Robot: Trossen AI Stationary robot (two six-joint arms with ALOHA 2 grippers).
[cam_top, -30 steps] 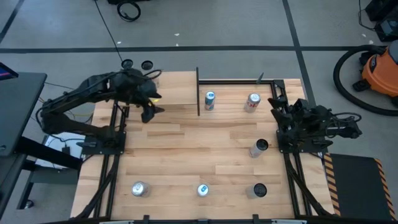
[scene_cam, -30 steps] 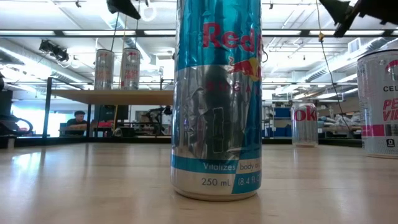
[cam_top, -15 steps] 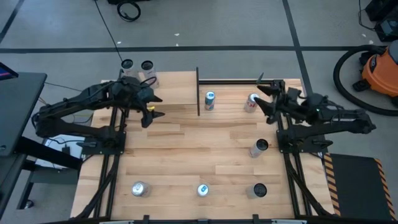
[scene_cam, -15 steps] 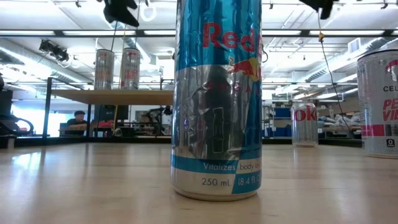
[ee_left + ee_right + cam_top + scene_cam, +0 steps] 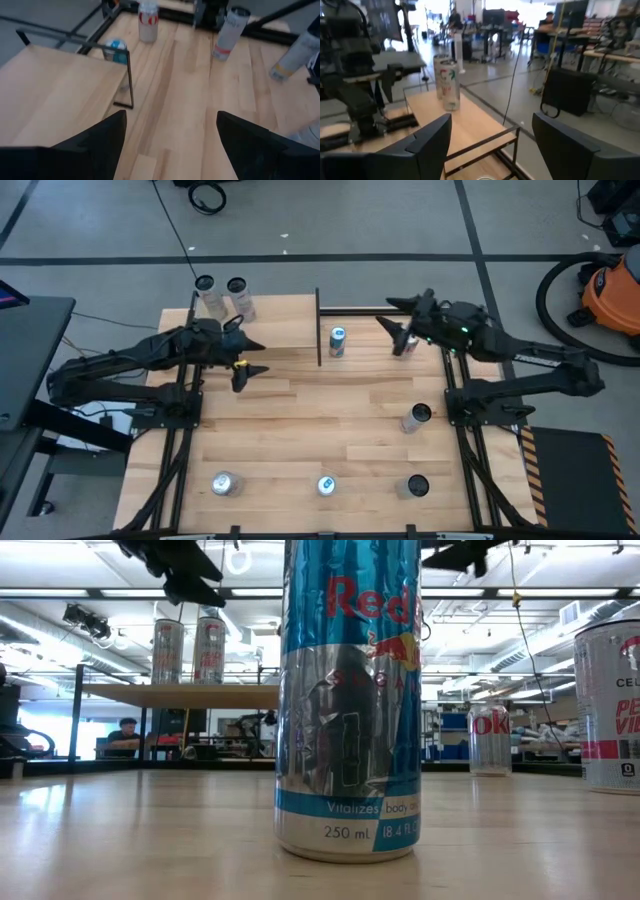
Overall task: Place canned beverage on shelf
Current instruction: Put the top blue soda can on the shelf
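Two tall cans (image 5: 222,296) stand at the far-left corner of the shelf (image 5: 275,320), a pale panel raised over the rear of the bench (image 5: 300,420). The left gripper (image 5: 243,361) hovers just off the shelf's front edge, jaws spread and empty. The right gripper (image 5: 395,320) hangs above a red-and-silver can (image 5: 408,344) beyond the shelf's black rail, jaws parted, holding nothing. A blue can (image 5: 337,340) stands beside the rail; more cans dot the bench's near side.

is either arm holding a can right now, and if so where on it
No. The left tool hangs open over the table with nothing between its fingers, and the right tool is open and empty above the red-and-silver can.
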